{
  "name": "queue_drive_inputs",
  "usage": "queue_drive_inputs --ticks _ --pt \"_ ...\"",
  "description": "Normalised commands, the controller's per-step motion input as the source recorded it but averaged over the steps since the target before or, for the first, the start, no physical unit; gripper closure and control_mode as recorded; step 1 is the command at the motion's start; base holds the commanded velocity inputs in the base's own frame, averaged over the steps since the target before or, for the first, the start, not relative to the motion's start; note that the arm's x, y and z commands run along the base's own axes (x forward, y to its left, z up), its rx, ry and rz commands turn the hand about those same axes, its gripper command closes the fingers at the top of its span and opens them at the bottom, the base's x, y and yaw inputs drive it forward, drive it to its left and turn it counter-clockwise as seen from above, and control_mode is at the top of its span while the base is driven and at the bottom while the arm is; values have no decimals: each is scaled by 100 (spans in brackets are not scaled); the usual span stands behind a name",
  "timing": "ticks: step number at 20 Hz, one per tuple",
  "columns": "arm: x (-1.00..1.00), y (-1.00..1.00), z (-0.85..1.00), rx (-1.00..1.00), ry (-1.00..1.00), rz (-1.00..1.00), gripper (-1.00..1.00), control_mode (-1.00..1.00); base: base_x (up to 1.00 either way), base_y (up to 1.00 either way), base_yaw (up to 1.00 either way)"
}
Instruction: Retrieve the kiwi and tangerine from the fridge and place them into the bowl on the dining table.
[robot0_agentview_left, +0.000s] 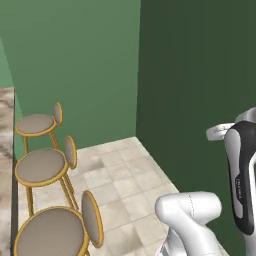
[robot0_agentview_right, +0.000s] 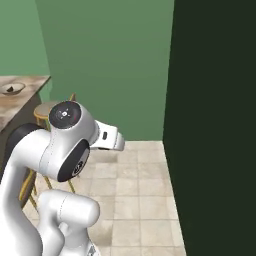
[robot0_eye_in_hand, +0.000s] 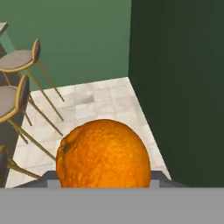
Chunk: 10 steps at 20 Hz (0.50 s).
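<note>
Tangerine (robot0_eye_in_hand: 103, 154) sat clamped in gripper (robot0_eye_in_hand: 103, 183); jolts driving toward bowl (robot0_agentview_right: 13, 88) could shake it loose.

Tangerine (robot0_eye_in_hand: 103, 154) underside cut off

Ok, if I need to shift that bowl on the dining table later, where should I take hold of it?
Take the bowl by its rim, coming straight down from above and pinching the wall from inside and outside. It is shallow, round and upright on the dining table, so its low sides probably give little to grab from the side. It is too small in the right base view to pick a best spot on the rim.
</note>
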Motion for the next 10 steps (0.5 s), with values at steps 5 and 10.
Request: queue_drive_inputs --ticks 5,10 --pt "0 0 0 0 0 0 100 100 100 -19 34" --pt "0 0 0 0 0 0 100 100 100 -24 40"
